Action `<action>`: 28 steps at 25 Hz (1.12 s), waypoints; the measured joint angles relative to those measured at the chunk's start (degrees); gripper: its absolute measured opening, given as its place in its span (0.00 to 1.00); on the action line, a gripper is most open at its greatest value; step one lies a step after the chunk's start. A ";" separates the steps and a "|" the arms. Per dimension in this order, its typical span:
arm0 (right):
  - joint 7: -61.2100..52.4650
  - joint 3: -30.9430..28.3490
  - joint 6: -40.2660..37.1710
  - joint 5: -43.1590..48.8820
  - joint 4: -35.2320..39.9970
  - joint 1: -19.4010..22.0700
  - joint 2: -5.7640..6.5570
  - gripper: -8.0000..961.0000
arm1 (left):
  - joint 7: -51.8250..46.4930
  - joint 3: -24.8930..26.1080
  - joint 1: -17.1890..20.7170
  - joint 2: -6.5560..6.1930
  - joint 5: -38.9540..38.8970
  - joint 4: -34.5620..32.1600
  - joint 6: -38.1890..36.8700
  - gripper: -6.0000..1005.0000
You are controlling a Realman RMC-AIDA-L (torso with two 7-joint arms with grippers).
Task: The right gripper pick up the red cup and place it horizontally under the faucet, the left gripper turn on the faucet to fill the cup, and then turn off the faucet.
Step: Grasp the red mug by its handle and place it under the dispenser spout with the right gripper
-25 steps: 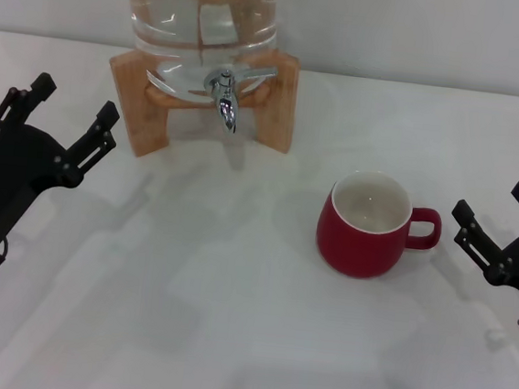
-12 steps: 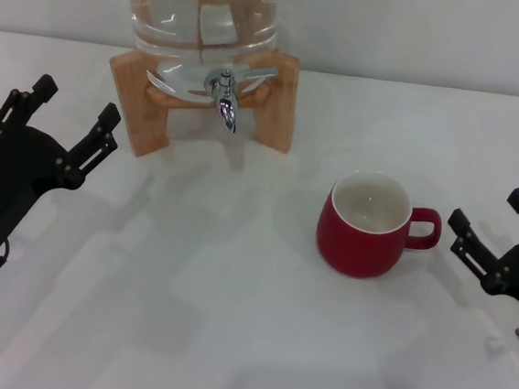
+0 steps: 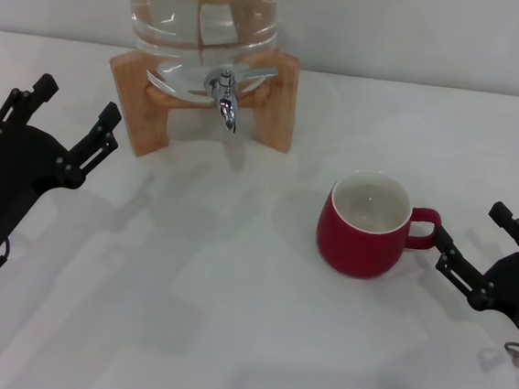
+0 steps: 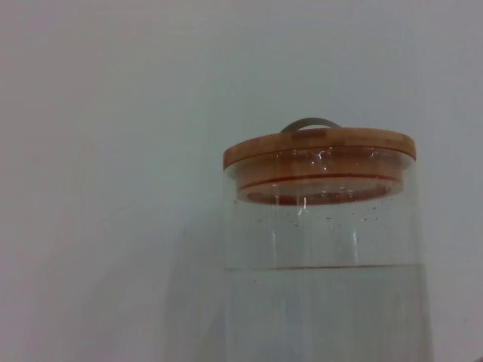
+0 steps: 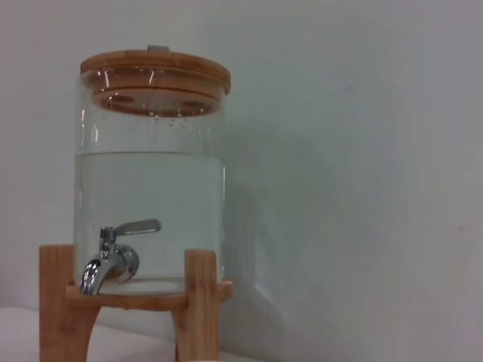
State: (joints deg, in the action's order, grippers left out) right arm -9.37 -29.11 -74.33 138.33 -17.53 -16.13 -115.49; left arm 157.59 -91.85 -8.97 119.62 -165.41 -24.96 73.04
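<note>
The red cup (image 3: pixel 364 225) stood upright on the white worktop (image 3: pixel 229 320), its loop handle pointing to 3 o'clock, straight at the right gripper (image 3: pixel 481 245). That gripper lay just beside the handle at the cup's 4 o'clock, its fingers (image 3: pixel 453 266) apart and empty, the nearer one almost touching the handle. It was plainly the closer arm for the pick. The faucet (image 3: pixel 225 95) (lever level, spout dry as far as could be seen) sat at the cup's 10 o'clock, with bare worktop between them for the carry. The left gripper (image 3: pixel 70 119) hung at the wooden stand's (image 3: pixel 144 101) 8 o'clock, fingers spread, well apart from the faucet.
</note>
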 joint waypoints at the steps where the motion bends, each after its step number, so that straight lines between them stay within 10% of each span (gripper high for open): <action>1: 0.02 0.01 0.05 0.01 0.15 -0.05 0.00 0.87 | 0.00 0.00 0.00 0.00 0.00 0.00 -0.01 0.87; 28: 2.80 3.01 4.38 0.08 -0.92 -2.25 -0.37 0.87 | 0.00 0.28 -1.15 -0.09 -0.02 0.00 -0.53 0.87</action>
State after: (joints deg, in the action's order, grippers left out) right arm -6.56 -26.10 -69.95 138.41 -18.45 -18.38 -115.86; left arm 157.59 -91.57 -10.11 119.53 -165.43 -24.96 72.51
